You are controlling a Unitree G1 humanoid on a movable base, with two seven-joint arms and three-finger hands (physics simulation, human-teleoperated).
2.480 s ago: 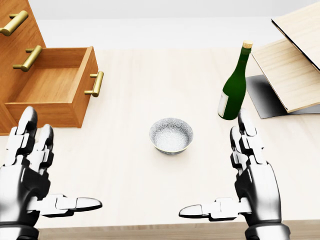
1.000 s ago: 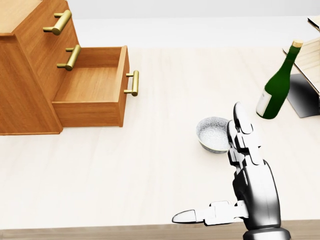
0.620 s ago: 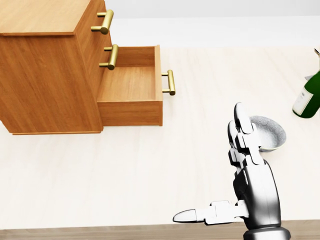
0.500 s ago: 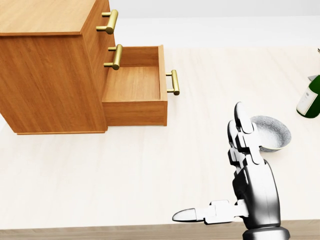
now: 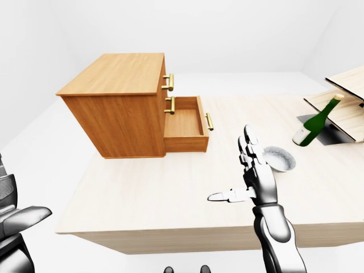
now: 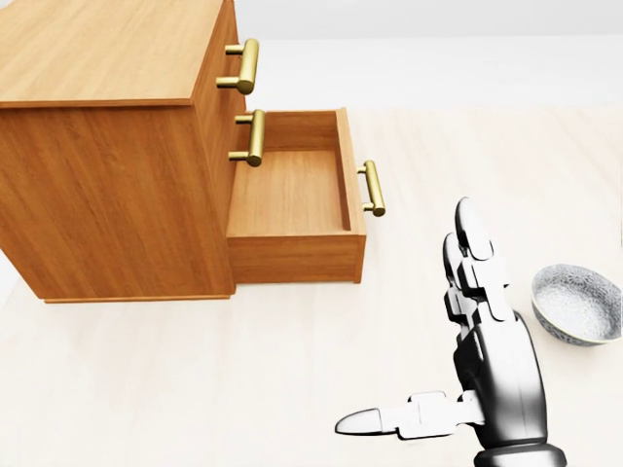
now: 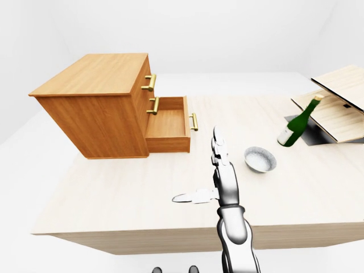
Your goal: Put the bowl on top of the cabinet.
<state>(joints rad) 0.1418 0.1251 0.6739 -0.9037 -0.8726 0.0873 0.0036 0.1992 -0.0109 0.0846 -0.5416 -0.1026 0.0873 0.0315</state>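
nothing done yet, we have not taken the bowl [image 6: 581, 303].
our right hand [image 6: 477, 370] is open and empty; the cabinet [image 6: 107, 146] top at upper left is bare.

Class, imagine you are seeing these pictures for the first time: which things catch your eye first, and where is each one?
The wooden cabinet stands at the left of the table, its lowest drawer pulled open and empty. The robot's right hand rises open-fingered in the lower middle, with the speckled bowl on the table just to its right. A green bottle leans at the far right.
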